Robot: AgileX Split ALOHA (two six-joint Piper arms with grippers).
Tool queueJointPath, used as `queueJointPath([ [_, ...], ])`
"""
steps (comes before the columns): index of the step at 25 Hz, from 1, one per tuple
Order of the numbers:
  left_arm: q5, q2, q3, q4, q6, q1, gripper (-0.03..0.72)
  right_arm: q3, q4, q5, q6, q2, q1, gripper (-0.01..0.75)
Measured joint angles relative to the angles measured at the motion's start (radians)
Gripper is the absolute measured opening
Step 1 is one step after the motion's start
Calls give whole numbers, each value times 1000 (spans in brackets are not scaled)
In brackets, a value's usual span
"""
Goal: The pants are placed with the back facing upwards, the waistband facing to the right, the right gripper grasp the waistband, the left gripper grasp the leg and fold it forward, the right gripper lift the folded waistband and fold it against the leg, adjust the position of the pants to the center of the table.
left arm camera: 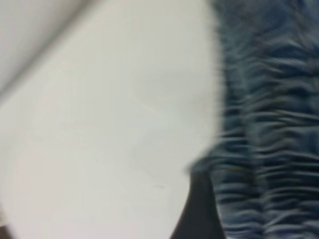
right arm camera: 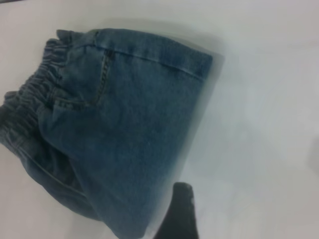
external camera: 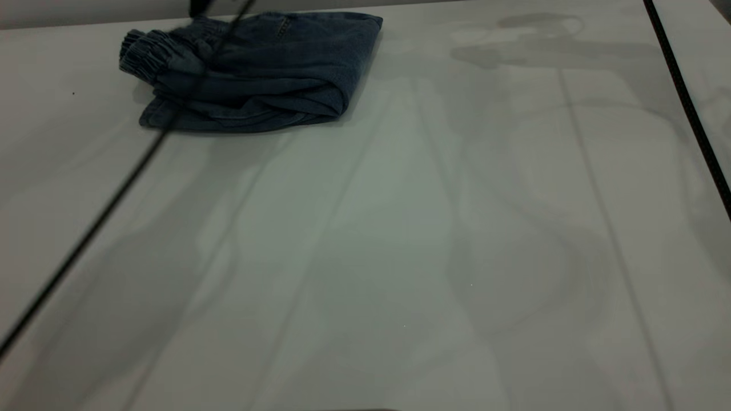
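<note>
The pants already lie folded into a thick, compact bundle at about eleven o'clock on the tabletop, close to its far edge and well away from the middle. We judge both folds to be done, so the step in hand is the last one: shifting the bundle to the centre.

The waistband sits at the nine o'clock end of the bundle, a puffy roll of gathered elastic with tight ribbed ruffles. The rest is soft, faded blue denim, stacked in several rounded layers whose folded edge runs along the near side. A stitched seam and a pocket corner show on the top layer. We cannot see the printed leg; it is probably tucked inside.

The left pincer shows only as a dark tip right against the ruffled waistband, and we cannot tell how far it is open or whether it grips cloth. The right pincer shows one dark finger just beside the bundle's smooth folded edge, seemingly holding nothing, though its opening is also unclear.

The next move calls for a hold that catches all the layers together, then a low drag toward six o'clock so the stack does not spill open. The smooth pale tabletop should let denim slide easily.
</note>
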Motion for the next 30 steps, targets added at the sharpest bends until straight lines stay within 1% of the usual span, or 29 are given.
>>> queueJointPath([
  [2, 0, -2, -47, 22, -20, 0, 537, 0, 0, 0, 0, 0, 0, 575],
  [4, 0, -5, -84, -13, -40, 0, 537, 0, 0, 0, 0, 0, 0, 575],
  [6, 0, -9, -95, -123, -33, 0, 537, 0, 0, 0, 0, 0, 0, 575],
  [7, 0, -9, -96, -201, -2, 0, 535, 0, 0, 0, 0, 0, 0, 575],
  [9, 0, 2, -97, -343, 104, -1, 534, 0, 0, 3, 0, 0, 0, 575],
  [11, 0, 23, -97, -417, 271, -2, 528, 0, 0, 10, 0, 0, 0, 575],
  [15, 0, 65, -97, -449, 565, 5, 510, 0, 0, 40, 0, 0, 0, 575],
  [18, 0, 97, -96, -496, 713, 28, 482, 0, 0, 53, 2, 0, 0, 575],
  [20, 0, 122, -96, -545, 768, 49, 461, 0, 0, 56, 2, 0, 0, 575],
  [23, 0, 168, -96, -602, 795, 75, 433, 0, 0, 57, 3, 0, 0, 575],
  [26, 0, 185, -99, -632, 787, 79, 420, 0, 0, 57, 3, 0, 0, 575],
  [30, 0, 191, -105, -649, 692, 62, 417, 0, 0, 60, 3, 0, -2, 575],
])
